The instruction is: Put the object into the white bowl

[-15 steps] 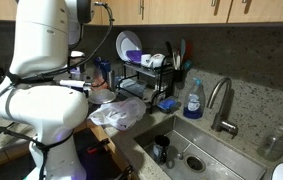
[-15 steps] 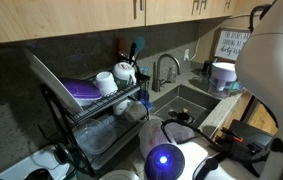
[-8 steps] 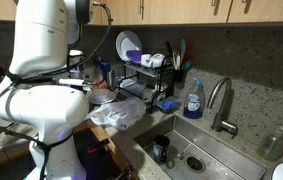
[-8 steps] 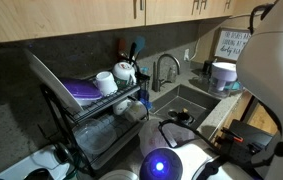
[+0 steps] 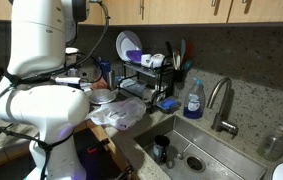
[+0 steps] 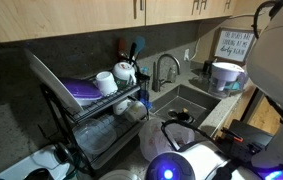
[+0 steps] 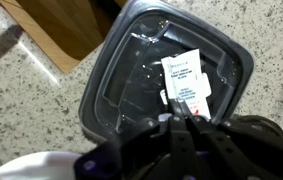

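In the wrist view a white paper packet [image 7: 184, 78] with small print and a red mark lies in a black plastic tray [image 7: 126, 95] on the speckled counter. My gripper [image 7: 186, 118] comes in from the bottom edge, its dark fingers pressed together above the packet's lower end. A white rounded rim [image 7: 31, 168] at the bottom left corner looks like the white bowl, mostly out of frame. In one exterior view the robot's own body hides the gripper; in the other the gripper is out of frame.
Wooden cabinetry shows past the counter's edge at top left. Exterior views show a dish rack [image 5: 146, 78] with plates and cups, a blue soap bottle [image 5: 193, 100], a faucet [image 5: 221, 100], a steel sink [image 5: 196, 150] and a crumpled plastic bag [image 5: 116, 113].
The arm has shifted slightly in both exterior views. The jaws have gone from open to shut.
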`<control>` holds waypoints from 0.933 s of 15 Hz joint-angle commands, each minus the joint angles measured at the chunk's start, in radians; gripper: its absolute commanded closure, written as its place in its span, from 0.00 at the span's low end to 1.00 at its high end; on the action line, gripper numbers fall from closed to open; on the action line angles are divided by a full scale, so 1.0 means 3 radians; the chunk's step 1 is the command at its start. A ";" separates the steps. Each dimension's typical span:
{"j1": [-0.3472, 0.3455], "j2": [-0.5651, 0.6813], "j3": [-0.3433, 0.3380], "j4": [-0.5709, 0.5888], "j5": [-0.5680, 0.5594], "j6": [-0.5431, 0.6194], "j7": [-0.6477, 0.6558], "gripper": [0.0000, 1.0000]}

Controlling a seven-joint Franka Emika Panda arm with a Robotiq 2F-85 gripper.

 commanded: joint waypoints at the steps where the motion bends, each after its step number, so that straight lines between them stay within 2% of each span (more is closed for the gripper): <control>1: 0.0059 -0.0215 -0.0091 -0.0077 -0.0077 -0.0108 0.0147 0.97; 3: 0.0046 -0.0258 -0.0093 -0.0090 -0.0063 -0.0139 0.0128 0.97; 5: 0.0038 -0.0279 -0.0060 -0.0100 -0.0011 -0.0180 0.0091 0.71; 11: 0.0116 -0.0312 0.0010 -0.0154 0.0003 -0.0182 0.0092 0.27; 12: 0.0135 -0.0298 0.0010 -0.0161 0.0009 -0.0165 0.0085 0.20; 14: 0.0162 -0.0262 -0.0008 -0.0169 -0.0002 -0.0145 0.0084 0.17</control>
